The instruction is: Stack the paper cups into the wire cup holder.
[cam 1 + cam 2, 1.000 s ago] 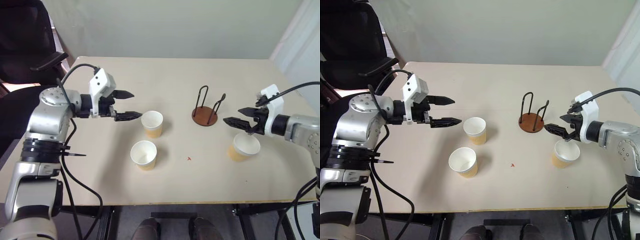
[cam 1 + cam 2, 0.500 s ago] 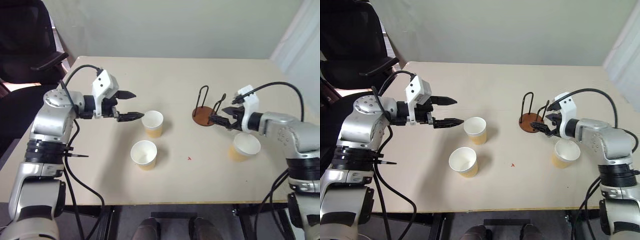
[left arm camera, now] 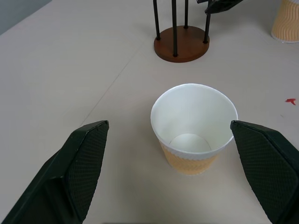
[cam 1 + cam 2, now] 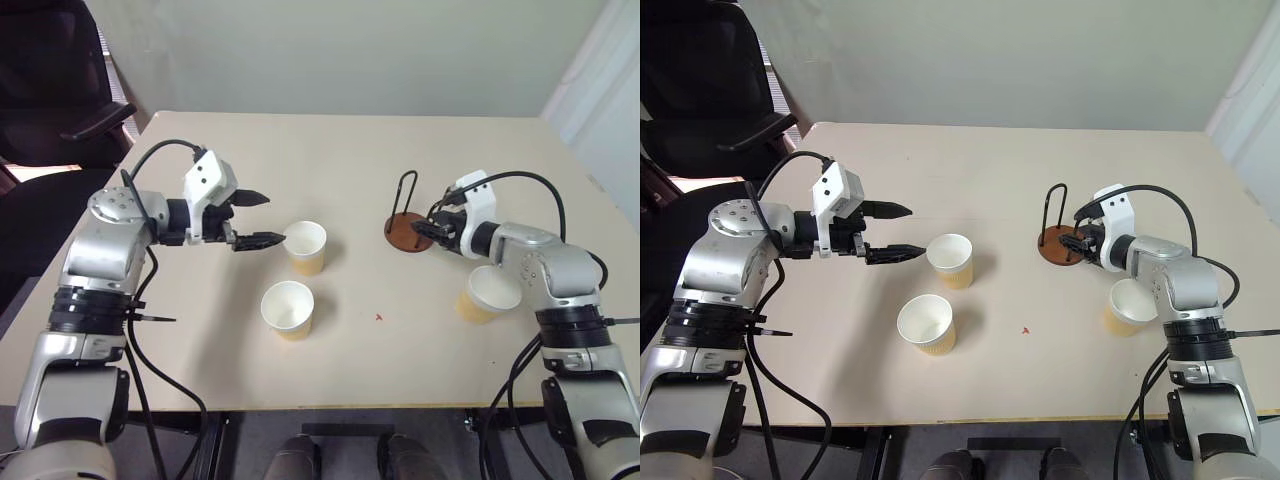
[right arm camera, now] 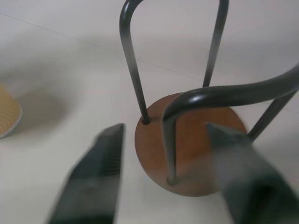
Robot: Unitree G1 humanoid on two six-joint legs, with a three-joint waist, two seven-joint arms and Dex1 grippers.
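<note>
Right gripper (image 4: 1072, 242): I've moved it off its paper cup (image 4: 1131, 306) to the wire cup holder (image 4: 1061, 233), fingers narrowing around one loop; steadying, likely. Left gripper (image 4: 262, 219) spread.

Left tool (image 4: 262, 219) spread wide; right tool (image 4: 424, 229) part-way apart.

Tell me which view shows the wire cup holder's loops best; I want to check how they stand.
The right wrist view: the wire cup holder sits close, its loops rising upright from the base. The head views show it whole but small, with the right gripper at it. The left wrist view cuts off its loop tops.
</note>
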